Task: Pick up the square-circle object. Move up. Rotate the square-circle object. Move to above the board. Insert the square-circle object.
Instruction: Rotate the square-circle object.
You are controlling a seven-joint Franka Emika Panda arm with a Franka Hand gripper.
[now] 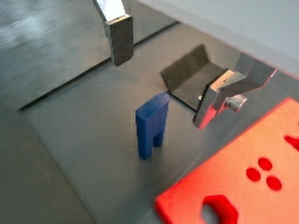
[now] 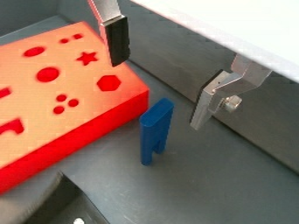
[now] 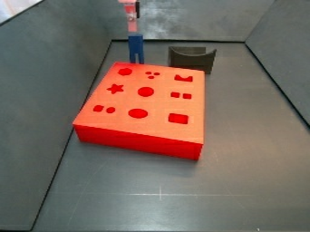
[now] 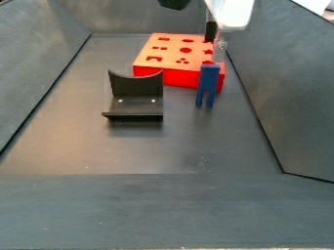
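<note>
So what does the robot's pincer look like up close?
The pincer, hanging over the blue peg, has two flat silver metal fingers. One finger ends in a dark pad. The other finger is a bent silver plate with a round bolt on it. In a side view its body looks white.

The 2 wrist cameras look steeply down past the gripper (image 1: pixel 160 77), spread wide, close on the upright square-circle object (image 1: pixel 151 128) and the board (image 2: pixel 47 96) edge. The 2 side cameras face each other across the board from farther back, both catching the fixture (image 4: pixel 133 96).
</note>
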